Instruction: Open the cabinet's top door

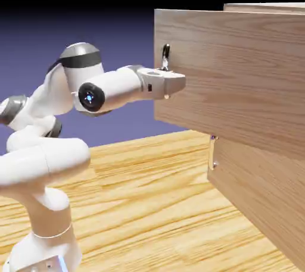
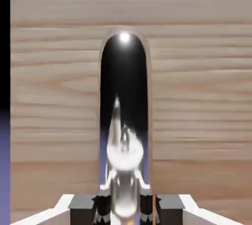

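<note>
The light-brown wood-grain cabinet (image 1: 265, 7) fills the exterior view's right. Its top door (image 1: 238, 80) stands swung out from the cabinet's front, its free edge toward the arm. A slim silver bar handle (image 1: 165, 56) sits near that edge. My gripper (image 1: 167, 71) reaches in from the left and is shut on the handle. In the hand view the shiny handle (image 2: 124, 120) runs up the middle of the wood panel (image 2: 197, 96), and the grey fingertips (image 2: 101, 205) clamp its lower end on both sides, so my gripper (image 2: 124, 210) holds it.
Below the top door, the lower wood panel (image 1: 262, 199) carries two small metal studs (image 1: 214, 163) near its left edge. The wooden table (image 1: 149, 205) spreads under the arm. The white arm's base rises from the lower left.
</note>
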